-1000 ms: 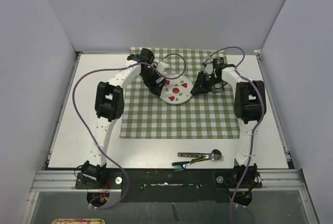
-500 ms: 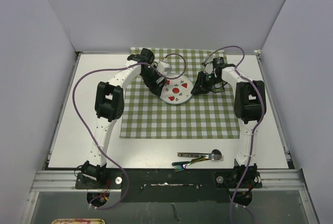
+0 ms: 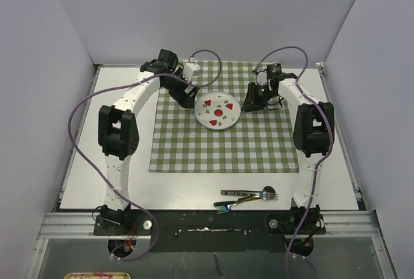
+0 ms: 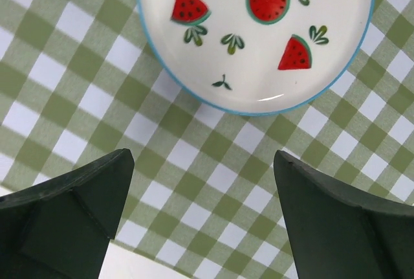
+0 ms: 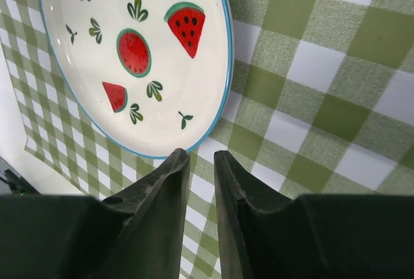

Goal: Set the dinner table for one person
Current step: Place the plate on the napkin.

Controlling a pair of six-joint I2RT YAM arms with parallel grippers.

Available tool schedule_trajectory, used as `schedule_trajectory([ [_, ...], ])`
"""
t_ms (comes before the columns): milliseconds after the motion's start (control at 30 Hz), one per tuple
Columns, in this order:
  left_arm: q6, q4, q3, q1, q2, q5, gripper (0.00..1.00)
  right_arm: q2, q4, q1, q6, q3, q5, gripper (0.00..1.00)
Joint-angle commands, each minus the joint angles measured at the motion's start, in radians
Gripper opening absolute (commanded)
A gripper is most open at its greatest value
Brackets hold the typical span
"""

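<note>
The dinner table (image 3: 184, 189) spreads under both claws, and the green-and-white checked cloth (image 3: 213, 146) lies on it directly beneath them. The watermelon-patterned plate (image 3: 217, 110) sits flat on the cloth between the two claws, just ahead of each one's fingertips. The left claw (image 4: 200, 162) hangs over the cloth with its jaws wide apart, holding nothing, with the plate's rim clear of them. The right claw (image 5: 200, 156) shows only a narrow slit between its fingers, nothing in it, with its tips just beside the plate's blue rim. The cutlery (image 3: 249, 197) lies well behind the right claw, near that arm's base.
</note>
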Motion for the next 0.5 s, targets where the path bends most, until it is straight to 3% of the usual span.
schedule_trajectory([
  [0,-0.138,0.170,-0.107,0.074,-0.125,0.012,0.90,-0.081,-0.019,-0.005,-0.046,0.041,0.078,0.24],
  [200,-0.257,0.399,-0.358,0.129,-0.223,0.031,0.89,-0.092,-0.025,0.010,-0.076,0.043,0.144,0.25],
  [467,-0.247,0.428,-0.405,0.132,-0.246,0.033,0.89,-0.117,-0.008,0.021,-0.089,0.014,0.138,0.26],
])
